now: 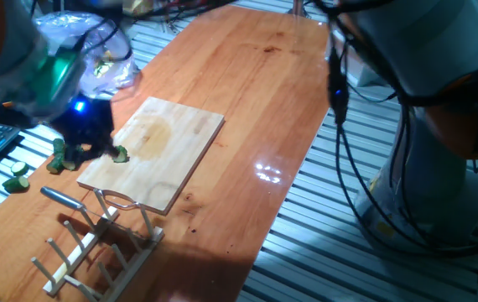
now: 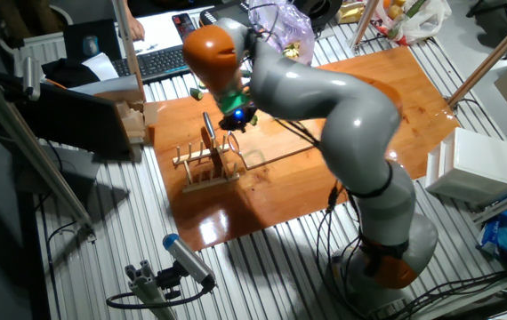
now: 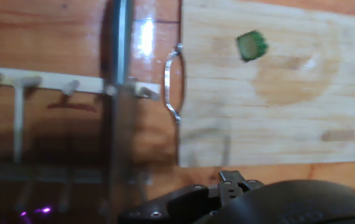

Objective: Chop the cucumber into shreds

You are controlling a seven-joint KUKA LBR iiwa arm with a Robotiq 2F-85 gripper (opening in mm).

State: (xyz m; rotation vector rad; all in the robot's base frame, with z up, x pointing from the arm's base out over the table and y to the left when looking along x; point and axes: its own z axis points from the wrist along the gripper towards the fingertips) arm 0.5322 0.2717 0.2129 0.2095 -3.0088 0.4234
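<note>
I see a cucumber (image 3: 252, 45) slice lying on the board (image 3: 277, 118) near its edge, so some cutting is done already, and I next need the knife (image 3: 120, 93); my gripper's (image 1: 88, 134) fingers are shut.

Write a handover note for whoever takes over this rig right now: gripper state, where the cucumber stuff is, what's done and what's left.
Gripper: at the board's left edge, blurred; it is shut.
Cucumber: one slice lying whole on the wooden board, near that edge.
Cucumber chunks: on the table left of the board.
Knife: resting on the wooden rack in front of the board, not in the gripper.
Done: slice is on the board.
Left: take the knife and chop the slice; no shreds visible.
</note>
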